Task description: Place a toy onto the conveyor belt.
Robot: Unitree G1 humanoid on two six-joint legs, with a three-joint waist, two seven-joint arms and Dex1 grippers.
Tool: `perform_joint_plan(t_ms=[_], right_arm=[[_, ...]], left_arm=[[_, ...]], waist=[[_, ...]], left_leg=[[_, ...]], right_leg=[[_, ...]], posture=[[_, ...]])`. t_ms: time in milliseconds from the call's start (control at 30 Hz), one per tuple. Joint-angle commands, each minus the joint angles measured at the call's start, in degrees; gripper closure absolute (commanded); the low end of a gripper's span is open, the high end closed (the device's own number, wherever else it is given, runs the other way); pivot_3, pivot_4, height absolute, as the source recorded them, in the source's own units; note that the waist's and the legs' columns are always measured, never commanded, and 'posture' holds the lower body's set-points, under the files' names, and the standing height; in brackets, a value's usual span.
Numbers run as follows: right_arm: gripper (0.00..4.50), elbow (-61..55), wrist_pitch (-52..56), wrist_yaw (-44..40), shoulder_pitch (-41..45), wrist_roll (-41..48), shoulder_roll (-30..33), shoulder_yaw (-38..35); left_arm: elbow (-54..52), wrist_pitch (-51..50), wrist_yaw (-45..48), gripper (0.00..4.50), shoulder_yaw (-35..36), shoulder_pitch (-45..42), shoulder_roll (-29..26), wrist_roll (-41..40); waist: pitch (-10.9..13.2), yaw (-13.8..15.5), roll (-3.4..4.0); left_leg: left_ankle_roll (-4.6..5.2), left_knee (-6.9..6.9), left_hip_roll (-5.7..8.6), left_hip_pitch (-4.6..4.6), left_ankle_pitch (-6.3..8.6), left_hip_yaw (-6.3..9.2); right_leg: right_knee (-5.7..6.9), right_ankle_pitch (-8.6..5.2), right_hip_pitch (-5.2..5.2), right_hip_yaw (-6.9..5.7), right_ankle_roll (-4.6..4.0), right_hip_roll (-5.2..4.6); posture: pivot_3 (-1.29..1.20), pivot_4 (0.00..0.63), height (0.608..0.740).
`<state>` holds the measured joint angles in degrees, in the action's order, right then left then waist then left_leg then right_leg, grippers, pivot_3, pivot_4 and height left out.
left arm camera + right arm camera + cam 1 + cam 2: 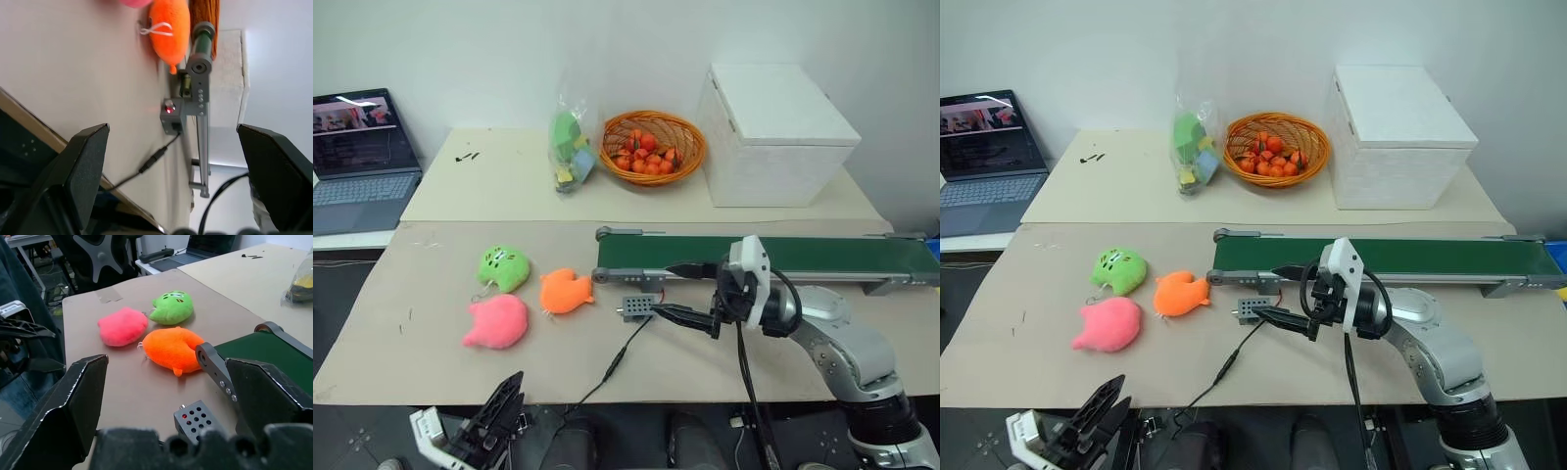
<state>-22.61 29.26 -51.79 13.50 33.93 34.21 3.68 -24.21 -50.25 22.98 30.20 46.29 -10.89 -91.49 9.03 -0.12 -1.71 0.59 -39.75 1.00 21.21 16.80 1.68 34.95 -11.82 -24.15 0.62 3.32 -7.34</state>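
1. Your right end effector (pixel 677 292) hangs above the table (pixel 431 352) with its two black fingers spread apart and nothing between them; it points toward your left.
2. Your left end effector (pixel 499 406) sits low at the table's near edge, fingers wide apart in the left wrist view and empty.
3. The toy (pixel 496 322), the pink plush, lies on the table well to the left of the right end effector's fingertips, and just beyond the left end effector, a little to its left. Neither end effector touches it.
4. The conveyor belt (pixel 803 257) runs just behind the right end effector, stretching off to its right; its near roller end (pixel 211 358) sits close beyond the fingertips. The belt surface carries nothing.
5. An orange plush (pixel 565 291) lies between the toy and the right end effector, just beside the belt's left end. It sits close to the toy; you cannot tell whether they touch.
6. A lime-green plush (pixel 503 268) lies just behind the toy, farther from the left end effector.
7. A small grey box (pixel 637 307) with a red light sits on the table right under the right end effector's fingertips, with a black cable (pixel 612 367) trailing toward the near edge.
8. Farther back, beyond the belt, you have a basket of orange fruit (pixel 651 147), a clear bag (pixel 571 145), a white box (pixel 773 132) and, far left, an open laptop (pixel 360 157).
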Motion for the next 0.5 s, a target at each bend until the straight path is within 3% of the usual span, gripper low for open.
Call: perform_joint_plan(t_ms=[33, 267, 500], right_arm=[[0.0, -1.62, -0.83, 0.2, -0.03, -0.07, 0.06, -0.97], [0.0, -1.85, -0.62, 0.43, -0.09, 0.25, -0.22, -1.04], [0.0, -1.57, -0.8, 0.44, 0.6, 0.19, -0.3, -1.17]], left_arm=[[0.3, 1.54, 0.65, 0.04, 1.5, 0.27, -1.28, -3.26], [5.46, 9.04, -9.01, 0.04, 1.82, -9.9, 0.23, -3.83], [7.86, 12.96, -10.15, 0.04, -1.85, -15.27, 3.44, 3.9]], waist=[[0.0, 0.01, 0.0], [0.0, 0.13, 0.0], [0.0, -0.12, -0.01]], left_leg=[[0.0, 0.0, 0.0, 0.0, 0.0, 0.0], [0.0, -0.01, 0.01, -0.01, 0.0, 0.03], [0.01, 0.0, 0.05, -0.02, 0.01, -0.05]], right_leg=[[0.0, 0.0, 0.0, 0.0, 0.0, 0.0], [0.02, 0.05, 0.02, -0.02, 0.02, 0.0], [-0.05, 0.19, 0.03, 0.07, 0.24, 0.0]], posture=[[0.0, 0.15, 0.727], [0.0, 0.15, 0.727], [0.0, 0.15, 0.727]])
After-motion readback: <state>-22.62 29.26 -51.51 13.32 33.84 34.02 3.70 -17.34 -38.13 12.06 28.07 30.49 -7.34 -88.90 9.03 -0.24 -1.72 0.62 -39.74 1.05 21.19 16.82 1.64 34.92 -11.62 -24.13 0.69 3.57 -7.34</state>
